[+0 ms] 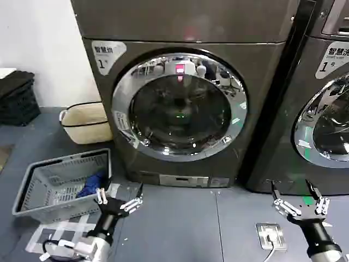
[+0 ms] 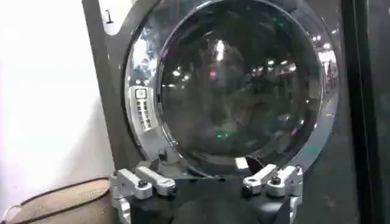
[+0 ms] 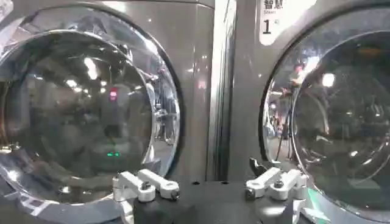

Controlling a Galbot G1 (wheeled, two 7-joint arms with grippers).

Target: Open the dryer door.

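- Door [image 1: 180, 106] shut on the dryer [image 1: 185, 33], ahead of both jaws and apart from them.
- Left gripper [image 1: 119, 201]: jaws spread wide, empty.
- Right gripper [image 1: 298, 197]: jaws spread wide, empty.

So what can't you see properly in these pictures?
- Inside the dryer: the dryer door is shut, and its dark glass with reflections hides the drum in all views.
- Second machine: cut off by the head view's right edge.
- Blue thing in the grey basket: partly hidden by the basket's wall.
- Small print on the door rim sticker: too small, left wrist view.
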